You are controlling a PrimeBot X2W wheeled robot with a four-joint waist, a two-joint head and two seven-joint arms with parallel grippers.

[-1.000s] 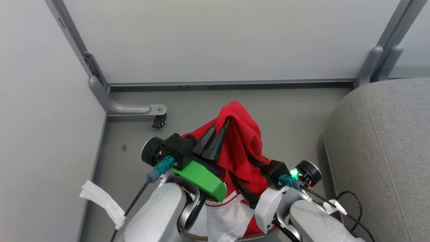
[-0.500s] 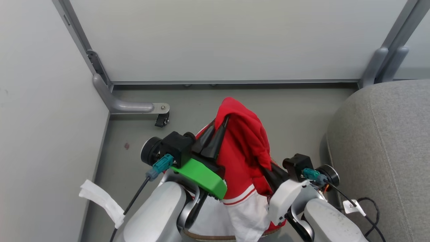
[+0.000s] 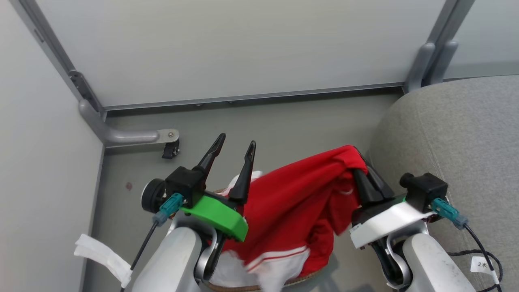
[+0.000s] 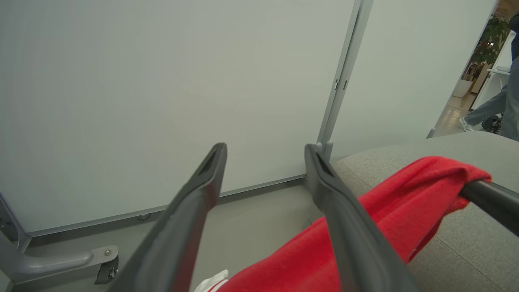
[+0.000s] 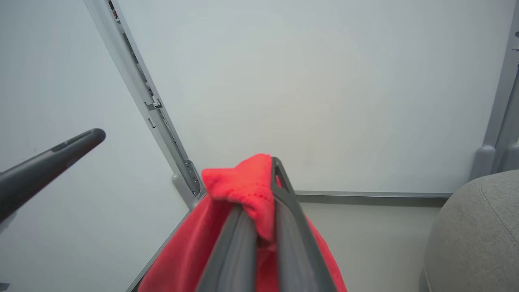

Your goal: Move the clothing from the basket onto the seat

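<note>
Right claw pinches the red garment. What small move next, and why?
Probably swing the right claw rightward and slightly higher over the seat: it grips the red garment, whose white hem hangs over the basket; the left claw is open.

The clothing (image 3: 292,202) is soft, matt fleecy cloth, the seat (image 3: 458,134) rough grey woven fabric.

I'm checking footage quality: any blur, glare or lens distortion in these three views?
Head view: even light, no glare; the clothing has a smeared white hem at the bottom edge. Left wrist view: the left gripper looks soft near the lens. Right wrist view: the partition post bows, wide-angle distortion.
</note>
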